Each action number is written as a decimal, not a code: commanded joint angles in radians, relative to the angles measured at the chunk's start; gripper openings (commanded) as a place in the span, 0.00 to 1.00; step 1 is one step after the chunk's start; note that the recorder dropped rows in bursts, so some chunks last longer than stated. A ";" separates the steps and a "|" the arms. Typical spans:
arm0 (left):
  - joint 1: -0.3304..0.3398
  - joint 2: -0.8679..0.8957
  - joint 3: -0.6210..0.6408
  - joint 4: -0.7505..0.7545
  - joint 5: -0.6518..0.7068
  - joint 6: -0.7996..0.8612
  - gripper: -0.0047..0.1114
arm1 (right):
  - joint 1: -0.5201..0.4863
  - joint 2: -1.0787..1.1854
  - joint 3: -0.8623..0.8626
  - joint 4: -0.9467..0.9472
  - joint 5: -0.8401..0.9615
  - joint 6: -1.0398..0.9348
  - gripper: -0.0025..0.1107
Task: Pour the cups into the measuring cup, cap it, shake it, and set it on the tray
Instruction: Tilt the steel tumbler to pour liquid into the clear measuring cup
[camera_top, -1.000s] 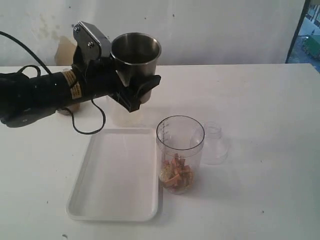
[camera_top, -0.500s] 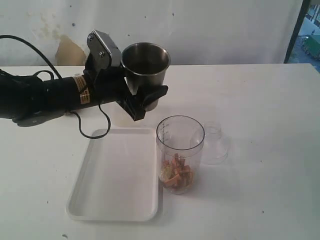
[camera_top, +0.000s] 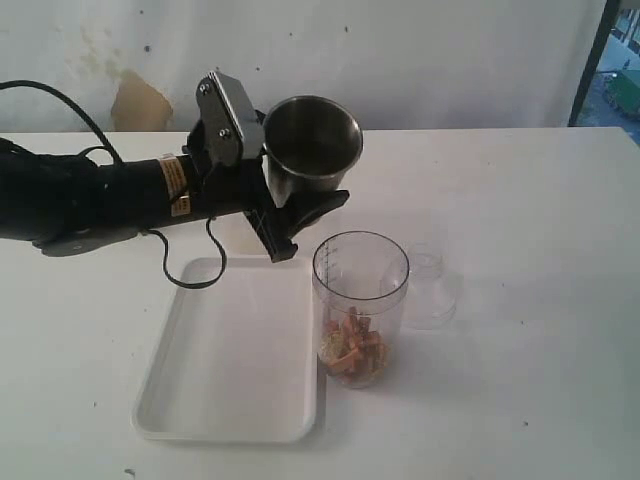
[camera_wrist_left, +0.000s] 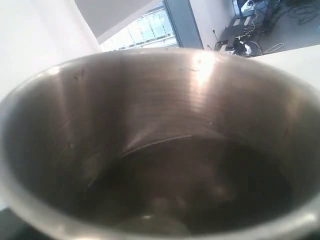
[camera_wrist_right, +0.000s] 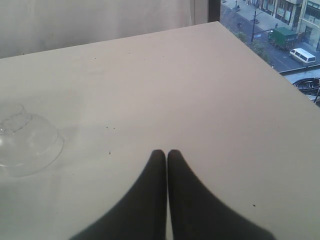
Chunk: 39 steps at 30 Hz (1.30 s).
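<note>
- Left gripper (camera_top: 300, 200) is clamped on the tumbler (camera_top: 312, 145), jaws on either side of its lower body, one dark finger (camera_top: 318, 207) showing under the front.
- Tumbler is in the air, roughly upright, mouth up, touching nothing but the gripper.
- In the exterior view it hangs near the tray's far right corner, up and left of the measuring cup, not over the cup's mouth.
- Left wrist view is filled by the tumbler's inside (camera_wrist_left: 160, 150): brushed steel wall and a dark bottom. Can't tell what is in it.
- Measuring cup (camera_top: 360, 300) stands upright on the table (camera_top: 520, 250), open and uncapped, just beside the tray's right edge.
- Its printed scale (camera_top: 330, 262) runs down the left side of the wall.
- Brown and tan pieces (camera_top: 352, 345) lie in a small heap at its bottom, and the rest of the cup is clear.
- Cap (camera_top: 428, 288) sits on the table, neck up, just right of and behind the measuring cup. Can't tell if they touch.
- Tray (camera_top: 230, 350) lies flat on the table, left of the measuring cup, nothing on it.
- Right gripper (camera_wrist_right: 166, 155) is clenched with nothing in it, fingers pressed together above bare table.
- Cap (camera_wrist_right: 25, 142) shows at the edge of the right wrist view, well apart from those fingers.
- Right gripper is out of the exterior view.
</note>
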 joint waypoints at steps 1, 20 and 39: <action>-0.012 -0.018 -0.013 -0.026 -0.032 0.005 0.04 | -0.002 -0.004 0.005 0.001 -0.007 0.005 0.02; -0.051 -0.018 -0.013 -0.095 0.017 0.295 0.04 | -0.002 -0.004 0.005 0.001 -0.007 0.005 0.02; -0.051 -0.018 -0.013 -0.093 -0.035 0.465 0.04 | -0.002 -0.004 0.005 0.001 -0.007 0.005 0.02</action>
